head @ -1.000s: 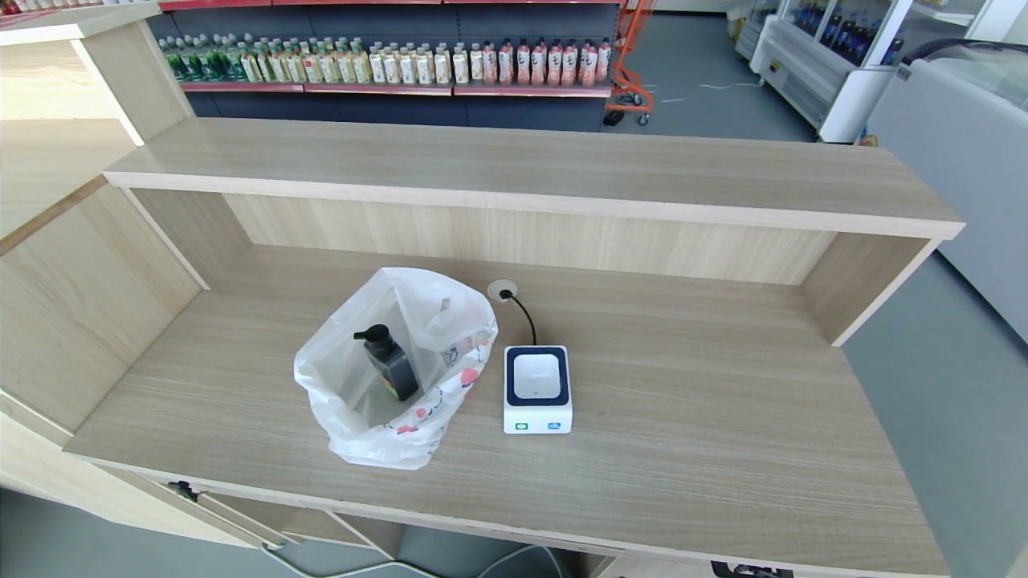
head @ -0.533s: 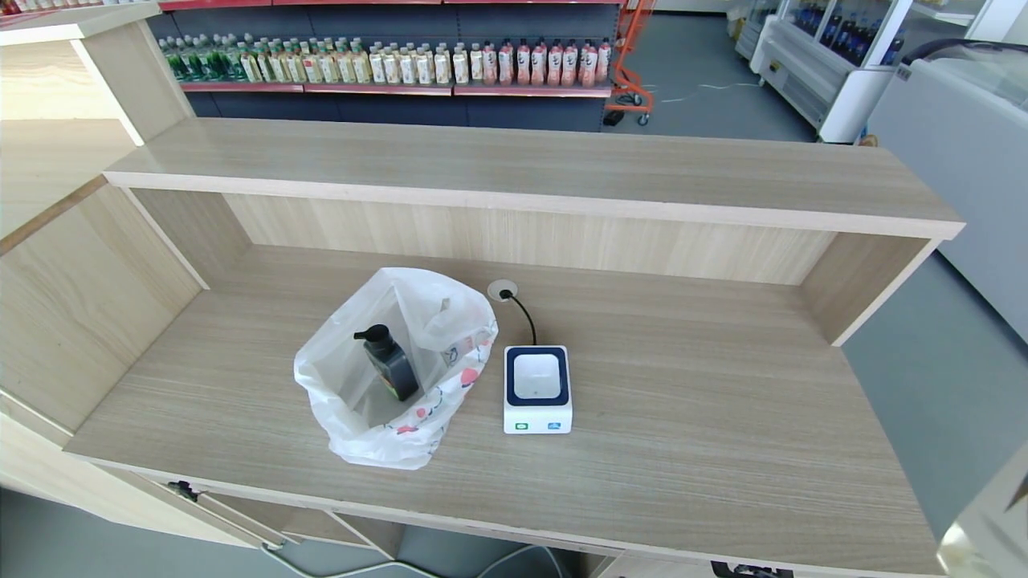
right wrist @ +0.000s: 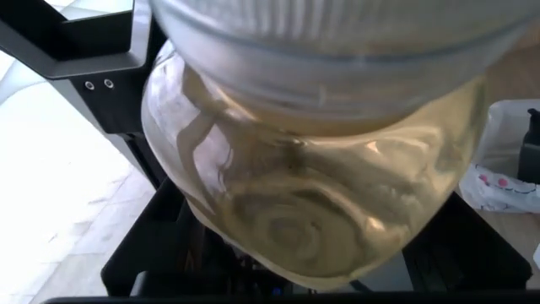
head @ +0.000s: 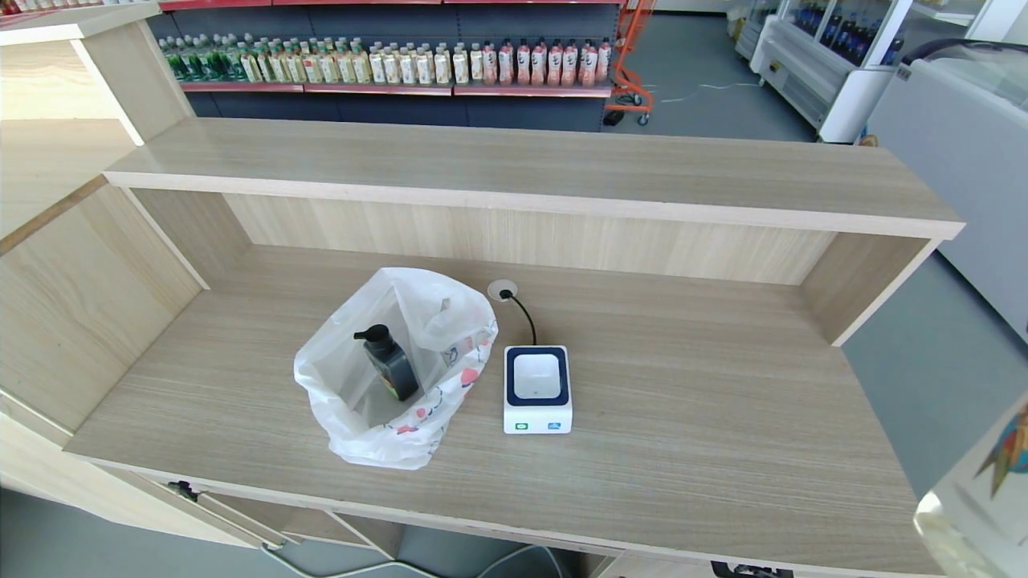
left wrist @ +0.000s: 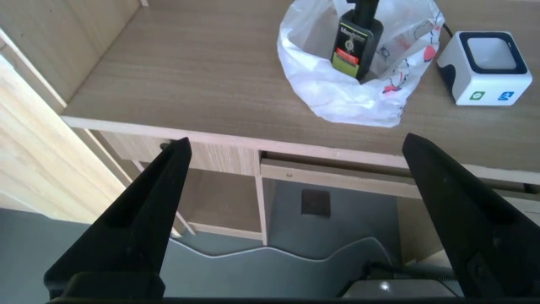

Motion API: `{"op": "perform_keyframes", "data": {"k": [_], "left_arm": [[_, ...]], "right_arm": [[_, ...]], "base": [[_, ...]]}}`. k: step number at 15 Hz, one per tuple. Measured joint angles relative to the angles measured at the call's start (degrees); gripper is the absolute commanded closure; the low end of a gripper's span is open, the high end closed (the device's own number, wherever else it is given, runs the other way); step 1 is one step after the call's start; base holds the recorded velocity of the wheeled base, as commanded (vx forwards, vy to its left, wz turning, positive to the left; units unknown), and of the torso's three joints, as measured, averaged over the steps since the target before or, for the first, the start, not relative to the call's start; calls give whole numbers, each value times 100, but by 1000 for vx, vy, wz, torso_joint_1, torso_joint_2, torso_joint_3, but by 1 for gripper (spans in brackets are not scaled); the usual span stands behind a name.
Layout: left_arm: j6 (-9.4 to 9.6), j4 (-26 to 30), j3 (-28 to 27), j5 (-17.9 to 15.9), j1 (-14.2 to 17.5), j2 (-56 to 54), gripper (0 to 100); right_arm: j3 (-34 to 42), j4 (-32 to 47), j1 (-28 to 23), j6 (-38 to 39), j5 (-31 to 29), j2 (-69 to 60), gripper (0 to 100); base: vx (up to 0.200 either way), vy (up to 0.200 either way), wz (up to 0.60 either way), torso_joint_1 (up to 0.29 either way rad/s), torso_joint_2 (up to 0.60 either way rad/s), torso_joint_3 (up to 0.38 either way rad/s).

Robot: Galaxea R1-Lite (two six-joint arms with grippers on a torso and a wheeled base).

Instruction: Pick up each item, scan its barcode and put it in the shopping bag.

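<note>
Bottle (right wrist: pixel 312 169) of pale liquid sits clamped between our right jaws, well apart from the shopping bag (head: pixel 385 441) on the surface (head: pixel 683 417). Our left jaws gape wide, released.

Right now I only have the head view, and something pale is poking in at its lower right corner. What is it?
Observer: A clear bottle of yellowish liquid with a ribbed lid, gripped by the right gripper.
Operator: And the left gripper?
Observer: Open and empty, raised before the counter front edge.
Operator: The pump bottle label?
Observer: It has a red band and faces the robot; the bottle stands in the shopping bag.
</note>
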Motion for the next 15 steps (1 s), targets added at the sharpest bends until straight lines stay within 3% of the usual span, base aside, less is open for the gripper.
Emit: {"op": "perform_keyframes", "data": {"k": [13,15], "left_arm": [[0,0,0,0,0,-2,0],[0,0,0,0,0,-2,0]], "right_arm": [[112,9,-24,-5,-2,-5,100],[160,9,-234,-51,-20,24,100]], "base": [[0,0,0,0,0,0],[0,0,0,0,0,0]]}}
